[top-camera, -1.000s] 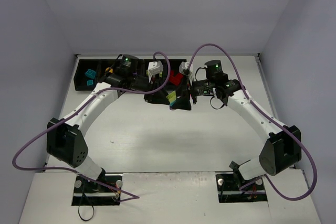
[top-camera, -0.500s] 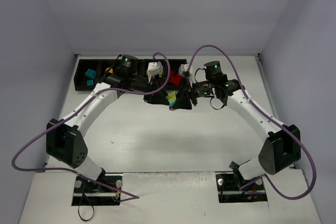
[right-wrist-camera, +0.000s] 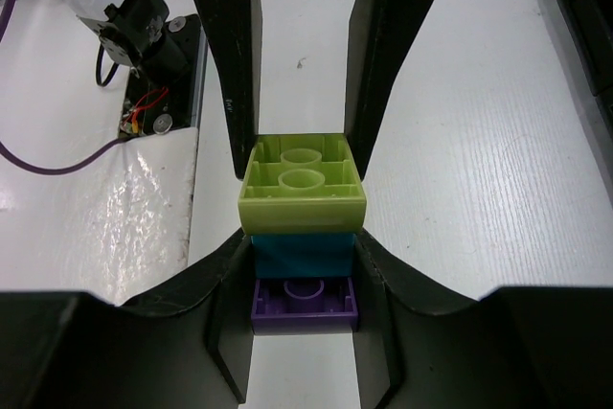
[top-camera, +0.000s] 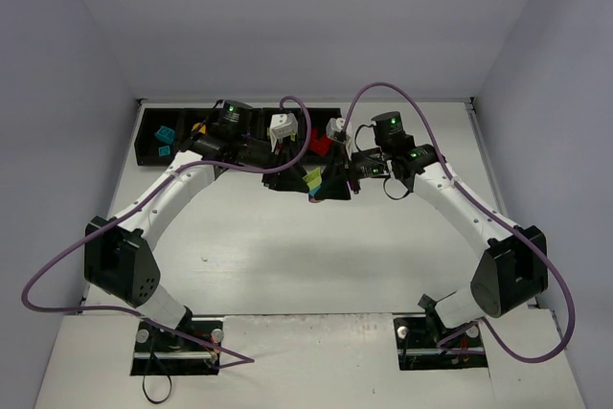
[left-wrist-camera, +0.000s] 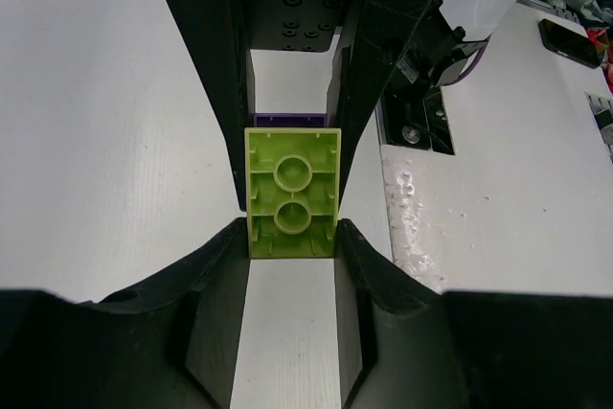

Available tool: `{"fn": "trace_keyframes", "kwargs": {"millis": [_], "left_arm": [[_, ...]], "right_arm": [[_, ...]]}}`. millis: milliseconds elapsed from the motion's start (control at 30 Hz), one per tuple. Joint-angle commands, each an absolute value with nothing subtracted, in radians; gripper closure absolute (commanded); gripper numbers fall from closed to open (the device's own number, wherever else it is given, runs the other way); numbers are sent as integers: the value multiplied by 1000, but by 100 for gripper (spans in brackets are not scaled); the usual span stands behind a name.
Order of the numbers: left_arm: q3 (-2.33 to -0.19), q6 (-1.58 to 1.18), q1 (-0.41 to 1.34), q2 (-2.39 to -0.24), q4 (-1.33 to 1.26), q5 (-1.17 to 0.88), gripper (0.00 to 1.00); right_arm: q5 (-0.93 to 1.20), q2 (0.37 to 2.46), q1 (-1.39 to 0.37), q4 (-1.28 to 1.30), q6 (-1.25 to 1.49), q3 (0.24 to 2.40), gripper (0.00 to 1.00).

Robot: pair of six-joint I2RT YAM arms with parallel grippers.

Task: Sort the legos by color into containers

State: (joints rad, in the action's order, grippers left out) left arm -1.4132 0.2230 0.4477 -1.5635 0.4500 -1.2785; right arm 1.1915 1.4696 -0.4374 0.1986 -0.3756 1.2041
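My left claw [left-wrist-camera: 290, 237] pinching the lime green brick [left-wrist-camera: 292, 193], my right claw [right-wrist-camera: 304, 270] clamped on the teal brick [right-wrist-camera: 305, 254], I'd grip firmly and tilt them apart, not yank.

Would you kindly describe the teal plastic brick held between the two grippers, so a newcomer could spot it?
Find the row of joined black plastic bins at the back; just in front, the left gripper and right gripper meet on a three-brick stack. The teal plastic brick is its middle layer, between a lime green brick and a purple brick.
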Motion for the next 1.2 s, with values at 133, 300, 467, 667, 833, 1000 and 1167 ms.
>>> {"fn": "trace_keyframes", "kwargs": {"millis": [133, 300, 467, 667, 833, 1000, 1167], "left_arm": [[-1445, 167, 446, -1539, 335, -1331, 64], [-1443, 140, 449, -1540, 295, -1328, 59], [-1445, 133, 457, -1548, 287, -1328, 57], [-1450, 130, 474, -1555, 290, -1302, 53], [-1453, 130, 479, -1557, 304, -1278, 52], [-1451, 141, 479, -1557, 319, -1269, 53], [-1462, 144, 479, -1560, 318, -1269, 93]], "right_arm": [[1223, 1468, -430, 206, -402, 1241, 100], [1218, 1470, -431, 206, -399, 1243, 100], [1216, 1470, -431, 206, -396, 1246, 100], [1212, 1468, -433, 206, -393, 1250, 100], [1209, 1468, -433, 206, -391, 1253, 100], [1207, 1470, -433, 206, -388, 1259, 100], [1197, 1470, -433, 206, -387, 1253, 100]]}}
